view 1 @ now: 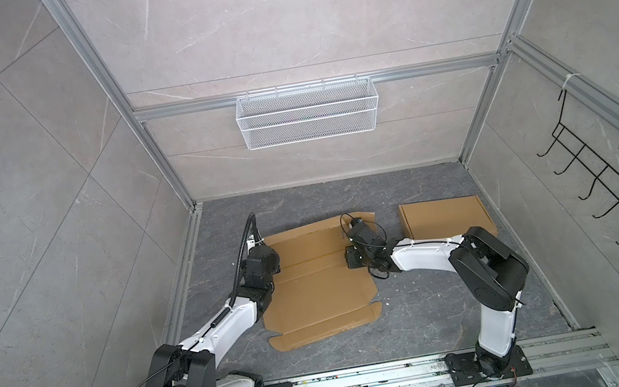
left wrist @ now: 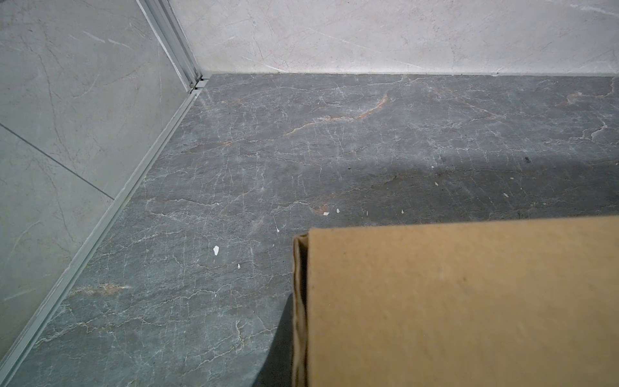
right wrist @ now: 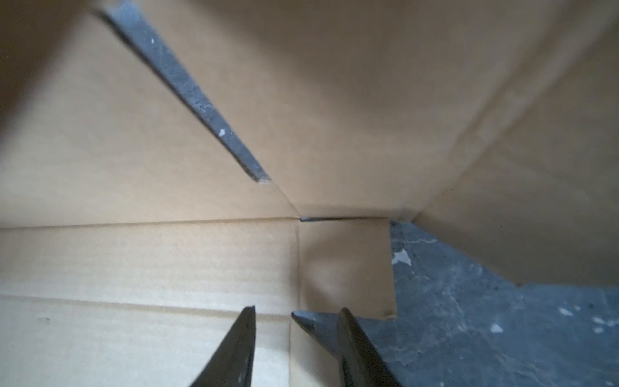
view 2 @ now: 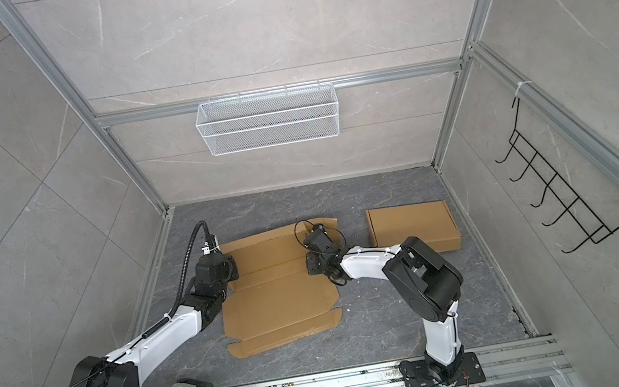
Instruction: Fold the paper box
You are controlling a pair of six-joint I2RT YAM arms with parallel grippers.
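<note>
The paper box is a partly folded brown cardboard blank lying mid-floor in both top views. My left gripper is at the blank's left edge. In the left wrist view a cardboard flap covers its fingers, and I cannot tell whether it holds the flap. My right gripper hovers open over the blank's right edge. Its two dark fingertips stand apart, with a slit and a small side tab just beyond them. A raised flap stands past that tab.
A folded cardboard box lies flat to the right, close behind my right arm. A white wire basket hangs on the back wall and a black hook rack on the right wall. Aluminium rails run along the front.
</note>
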